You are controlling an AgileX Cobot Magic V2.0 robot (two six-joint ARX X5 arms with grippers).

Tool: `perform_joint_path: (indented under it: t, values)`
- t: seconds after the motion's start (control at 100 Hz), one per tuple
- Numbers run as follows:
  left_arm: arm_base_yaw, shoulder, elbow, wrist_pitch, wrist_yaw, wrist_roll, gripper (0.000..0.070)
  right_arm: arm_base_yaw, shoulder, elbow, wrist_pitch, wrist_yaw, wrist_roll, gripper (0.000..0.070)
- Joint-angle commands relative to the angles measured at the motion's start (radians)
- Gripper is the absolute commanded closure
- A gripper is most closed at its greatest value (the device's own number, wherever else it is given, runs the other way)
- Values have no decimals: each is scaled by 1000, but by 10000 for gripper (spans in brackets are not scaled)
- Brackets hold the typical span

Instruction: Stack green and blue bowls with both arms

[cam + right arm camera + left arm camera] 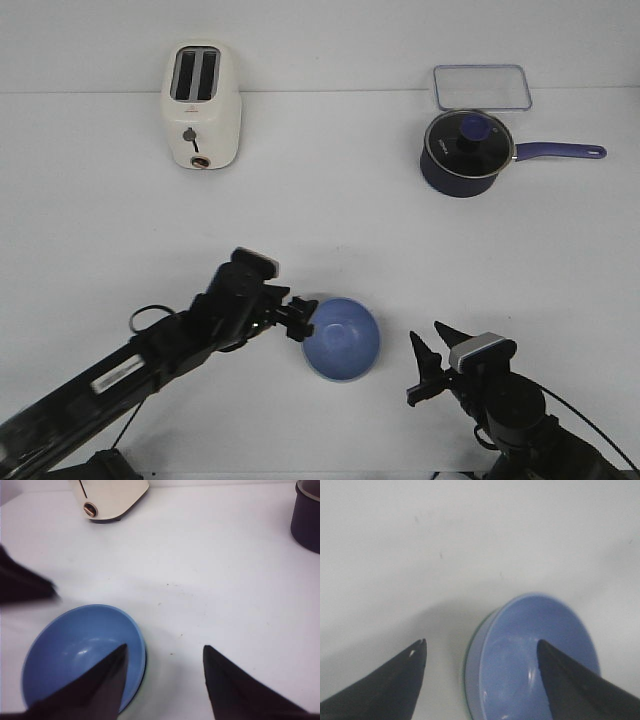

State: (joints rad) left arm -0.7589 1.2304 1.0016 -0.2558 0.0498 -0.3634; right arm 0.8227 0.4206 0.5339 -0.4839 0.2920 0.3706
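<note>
The white table (330,200) carries a cream two-slot toaster (201,106) near its far-left corner. Near the far-right corner sit a clear rectangular container lid (482,87) and, just in front of it, a navy long-handled pot (462,155) under a glass lid. Near the front edge, about midway, the blue bowl (342,339) sits nested in the green bowl (468,656), of which only a thin rim shows.

Periwinkle blue bowl (342,339), plain and matte, with a thin green rim of the green bowl (468,665) showing beneath it. Cream toaster (201,92) with dark slots. Dark navy pot (465,153), violet-blue handle. Clear container (481,86). White tabletop (330,210). Black arms with grey blocks.
</note>
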Motion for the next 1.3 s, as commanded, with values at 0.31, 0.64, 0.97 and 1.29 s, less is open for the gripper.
perform_joint_path:
  t: [0.31,0.64,0.97,1.29]
  values:
    - [9,-443,-267,-108,-269,-23,295,8,6,3,18,5,-10,394]
    - [9,-526,-394,-20,-270,-15,689,8,6,3,19,5,-13,691]
    - [9,-551,-393,105,-270,-12,685,8,4,3,26,-3,-5,691]
    - [11,-587,-393,209,-270,-5,686,8,4,3,27,-3,-5,691]
